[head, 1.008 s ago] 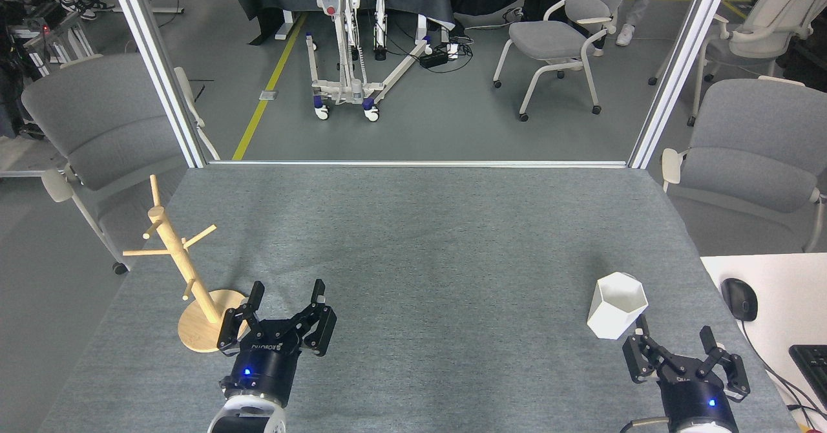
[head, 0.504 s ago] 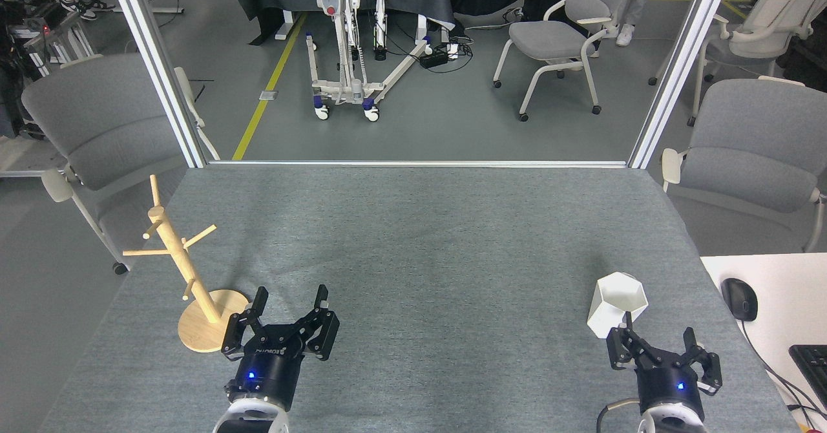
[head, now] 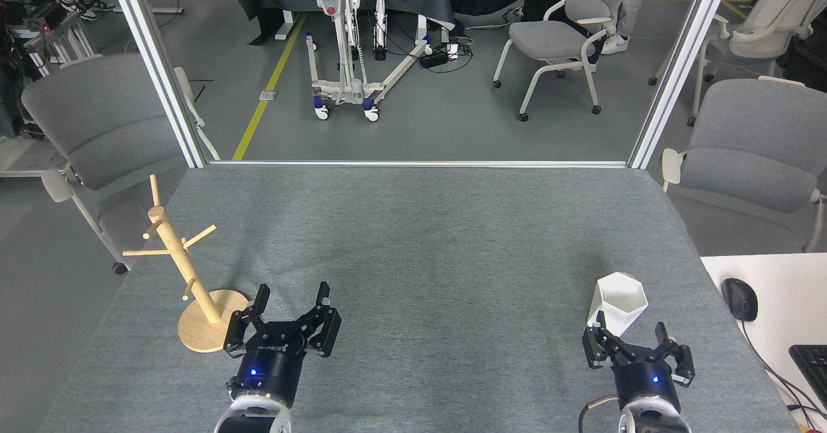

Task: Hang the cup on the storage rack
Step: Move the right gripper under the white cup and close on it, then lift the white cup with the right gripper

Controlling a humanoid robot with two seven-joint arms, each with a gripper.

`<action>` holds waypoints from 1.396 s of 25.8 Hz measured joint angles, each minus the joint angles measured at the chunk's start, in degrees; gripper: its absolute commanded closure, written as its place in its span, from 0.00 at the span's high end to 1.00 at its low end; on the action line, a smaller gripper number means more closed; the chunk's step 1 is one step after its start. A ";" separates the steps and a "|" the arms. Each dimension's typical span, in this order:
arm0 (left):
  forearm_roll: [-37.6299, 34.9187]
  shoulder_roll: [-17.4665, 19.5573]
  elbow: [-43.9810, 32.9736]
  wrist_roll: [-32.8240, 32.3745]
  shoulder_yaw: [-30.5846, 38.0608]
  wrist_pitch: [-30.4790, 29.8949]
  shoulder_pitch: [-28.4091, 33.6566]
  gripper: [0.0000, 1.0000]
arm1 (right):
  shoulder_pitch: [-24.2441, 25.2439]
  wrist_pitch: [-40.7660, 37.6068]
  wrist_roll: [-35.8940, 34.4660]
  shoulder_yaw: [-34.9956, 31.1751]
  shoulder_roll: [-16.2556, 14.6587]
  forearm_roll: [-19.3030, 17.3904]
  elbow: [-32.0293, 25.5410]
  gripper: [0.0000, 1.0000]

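The cup (head: 618,304) is sitting upright on the grey table (head: 426,239) at the lower right of the frame, its hexagonal rim open to the camera. The right gripper (head: 630,336), fingers spread apart, is now sitting directly below it, having slid leftward across the bottom of the frame over the last second to line up with the white body; one fingertip is overlapping the cup's lower edge, though contact cannot be confirmed. That suggests a grasp is being set up. The left gripper (head: 292,304), also spread open and empty, is idling at lower left just beside the storage rack (head: 187,271) (barely moved), whose pegs are all bare.
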 measured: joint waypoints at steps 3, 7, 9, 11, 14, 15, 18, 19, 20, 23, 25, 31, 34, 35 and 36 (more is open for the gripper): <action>0.00 -0.02 0.05 0.00 0.00 0.17 -0.13 0.99 | -0.16 0.00 0.05 0.02 -0.43 -0.15 0.54 0.99; -0.06 0.01 0.25 0.02 0.00 0.24 -0.18 0.99 | -0.42 -0.01 0.35 0.26 -0.78 -0.24 1.45 0.99; -0.07 0.04 0.30 0.04 0.00 0.25 -0.19 0.99 | -0.77 -0.02 0.36 0.73 -0.91 -0.33 2.01 0.99; -0.08 0.06 0.32 0.07 0.00 0.27 -0.21 0.99 | -1.07 -0.03 0.07 1.13 -1.10 -0.42 2.55 0.99; -0.09 0.05 0.30 0.07 0.00 0.26 -0.22 0.99 | -1.72 0.23 -0.05 1.89 -1.25 -0.50 3.31 0.99; -0.09 0.05 0.29 0.07 0.00 0.26 -0.22 0.99 | -1.92 0.26 -0.06 2.06 -1.28 -0.51 3.60 0.99; -0.13 0.05 0.27 0.07 0.00 0.26 -0.22 0.99 | -2.69 0.36 -0.06 2.36 -1.31 -0.56 4.51 0.99; -0.14 0.08 0.27 0.07 0.00 0.26 -0.22 0.99 | -2.97 0.41 -0.07 2.40 -1.31 -0.58 4.84 0.99; -0.15 0.11 0.27 0.07 0.00 0.26 -0.22 0.99 | -3.31 0.43 -0.07 2.44 -1.32 -0.60 5.17 0.99; -0.17 0.22 0.30 0.07 0.00 0.28 -0.22 0.99 | -4.27 0.46 -0.07 2.49 -1.51 -0.62 6.46 0.99; -0.17 0.23 0.33 0.07 0.00 0.28 -0.22 0.99 | -4.84 0.49 -0.08 2.49 -1.64 -0.63 7.24 0.99; -0.18 0.23 0.34 0.07 0.00 0.28 -0.15 0.99 | -5.82 0.52 -0.15 2.49 -2.14 -0.65 8.50 0.99; -0.18 0.31 0.38 0.08 0.00 0.28 -0.14 0.99 | -6.13 0.52 -0.25 2.49 -2.35 -0.81 8.78 0.99; -0.18 0.34 0.39 0.08 0.00 0.28 -0.14 0.99 | -6.30 0.52 -0.26 2.48 -2.39 -0.96 8.92 0.99; -0.18 0.38 0.44 0.08 0.00 0.28 -0.14 0.99 | -6.34 0.53 -0.27 2.48 -2.41 -1.19 9.09 0.99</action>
